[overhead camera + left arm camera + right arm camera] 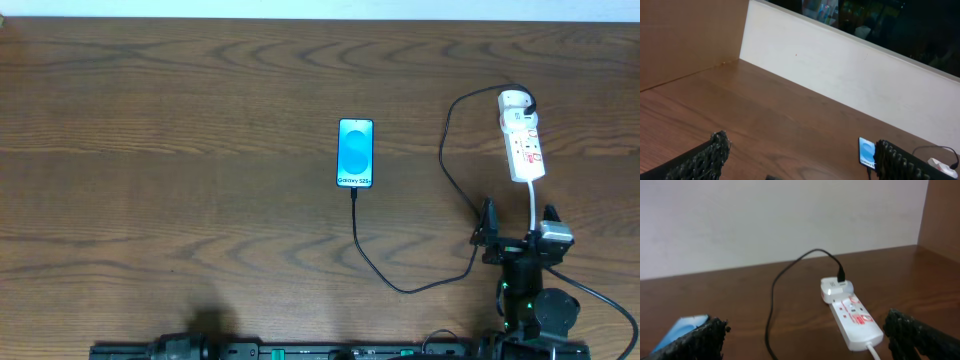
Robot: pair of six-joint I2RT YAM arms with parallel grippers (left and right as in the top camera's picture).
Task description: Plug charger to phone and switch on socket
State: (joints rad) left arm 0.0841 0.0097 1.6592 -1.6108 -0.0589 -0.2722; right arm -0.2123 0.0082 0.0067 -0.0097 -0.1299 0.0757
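Note:
The phone point(355, 153) lies flat mid-table, its blue screen up. The black charger cable point(372, 268) runs from the phone's near end, where its tip sits against the phone, and loops right and up to a rounded white plug point(514, 100) at the far end of the socket strip point(525, 148). My right gripper point(518, 225) is open, just in front of the strip's near end. In the right wrist view it is also open point(805, 340), with the strip point(852, 320), a red switch point(860, 319), the cable point(772, 305) and the phone's corner point(682, 329) ahead. My left gripper point(802, 160) is open and empty; the phone point(866, 151) shows beside its right finger.
The strip's white cord point(535, 200) runs from its near end toward my right arm. A pale back wall point(850, 75) stands along the far table edge, and a wooden side wall point(690, 35) at the left. The wooden tabletop point(150, 150) extends left of the phone.

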